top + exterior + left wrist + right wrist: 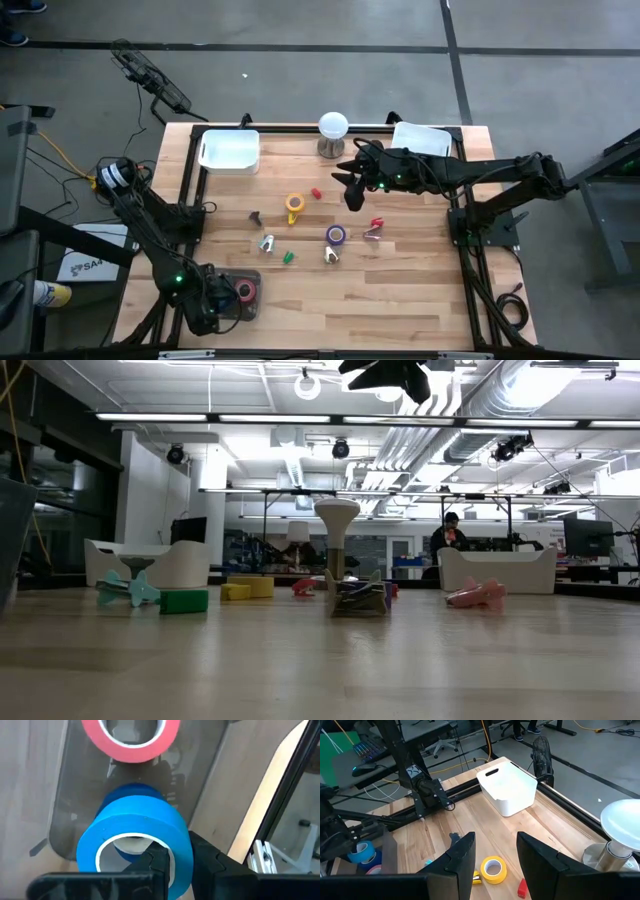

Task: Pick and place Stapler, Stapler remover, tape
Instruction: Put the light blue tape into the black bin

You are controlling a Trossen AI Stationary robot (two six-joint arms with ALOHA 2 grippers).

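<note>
The only writing I can find is a white sheet (88, 262) off the table's left side, with dark letters that seem to start "SA"; the rest is cut off, and nothing on the tapes reads.

My left gripper (179, 864) is low at the near-left corner of the table (400, 300), over a dark grey tray (75, 795). Its jaws are clamped on the wall of a blue tape roll (137, 837), one finger inside the ring, one outside. A pink tape roll (131, 737) lies flat on the tray just beyond.

My right arm reaches in from the right edge, elbow out, with my right gripper (492, 857) held high above the table's middle, jaws parted and holding nothing. Beneath it lies a yellow tape roll (493, 869), with a small red piece (522, 888) near it. A purple tape roll (336, 235) sits further toward the near side. A white bin (509, 790) stands at the far-left corner.
</note>
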